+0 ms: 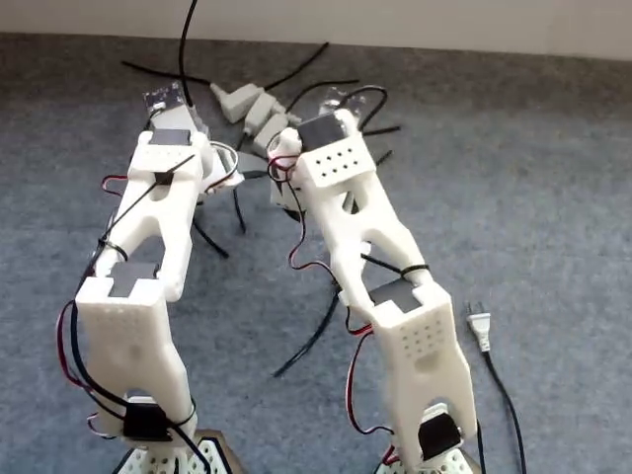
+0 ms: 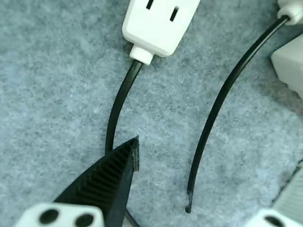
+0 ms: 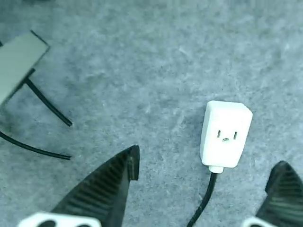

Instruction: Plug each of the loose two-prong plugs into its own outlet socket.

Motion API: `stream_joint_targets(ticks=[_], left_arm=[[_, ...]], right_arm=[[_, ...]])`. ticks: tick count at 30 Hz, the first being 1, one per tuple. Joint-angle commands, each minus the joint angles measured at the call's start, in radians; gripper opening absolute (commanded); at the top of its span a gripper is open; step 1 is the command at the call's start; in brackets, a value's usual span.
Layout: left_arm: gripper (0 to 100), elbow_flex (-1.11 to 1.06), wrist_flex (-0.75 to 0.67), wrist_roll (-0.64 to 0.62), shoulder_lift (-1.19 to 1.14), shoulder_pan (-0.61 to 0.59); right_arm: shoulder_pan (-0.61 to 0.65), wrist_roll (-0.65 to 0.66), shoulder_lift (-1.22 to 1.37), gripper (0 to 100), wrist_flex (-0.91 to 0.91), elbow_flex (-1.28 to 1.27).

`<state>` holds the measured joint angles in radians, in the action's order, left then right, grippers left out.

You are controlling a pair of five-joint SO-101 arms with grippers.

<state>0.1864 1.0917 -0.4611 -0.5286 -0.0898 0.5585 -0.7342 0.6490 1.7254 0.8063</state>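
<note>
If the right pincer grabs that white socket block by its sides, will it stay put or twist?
The socket block looks like light, rigid plastic with flat sides, so it should probably grip squarely. Its black cord looks thin and floppy, so it likely trails without much twisting.

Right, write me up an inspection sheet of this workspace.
Surface: grey carpet, flat.
Job's things: loose two-prong plug, unplugged, beside an arm; white outlet sockets grouped at the far side.
Grippers: left end effector open above a socket cable; right end effector open above an empty socket.
Cables: black cables strewn loose; one shows a cut end.
Surroundings: pale strip beyond the carpet's far edge.
</note>
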Motion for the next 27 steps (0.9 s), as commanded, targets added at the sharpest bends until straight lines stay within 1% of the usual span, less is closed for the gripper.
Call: stream_joint_targets(ticks=[1, 5, 7, 10, 13, 15, 18, 27], left_arm=[[46, 0.012, -0.017, -0.005, 0.021, -0.005], [46, 0.012, -0.017, -0.005, 0.021, -0.002], [46, 0.012, -0.017, -0.003, 0.021, -0.002], [46, 0.012, -0.017, -0.003, 0.021, -0.001], [46, 0.012, -0.017, -0.003, 0.021, -0.001], [46, 0.012, -0.017, -0.002, 0.021, 0.007], [46, 0.012, -0.017, 0.0, 0.019, 0.015], [46, 0.012, -0.017, 0.0, 0.019, 0.013]], right_arm=[[-0.035, 0.035, -0.036, 41.1, 0.038, 0.077], [-0.156, 0.241, -0.036, 41.1, 0.039, 0.05], [-0.226, 0.324, -0.036, 41.1, 0.039, 0.015], [-0.317, 0.425, -0.036, 41.1, 0.039, -0.07], [-0.357, 0.506, -0.036, 41.1, 0.039, -0.193], [-0.357, 0.534, -0.036, 41.1, 0.039, -0.272], [-0.323, 0.539, -0.028, 41.1, 0.035, -0.355], [-0.183, 0.537, -0.025, 41.1, -0.038, -0.366]])
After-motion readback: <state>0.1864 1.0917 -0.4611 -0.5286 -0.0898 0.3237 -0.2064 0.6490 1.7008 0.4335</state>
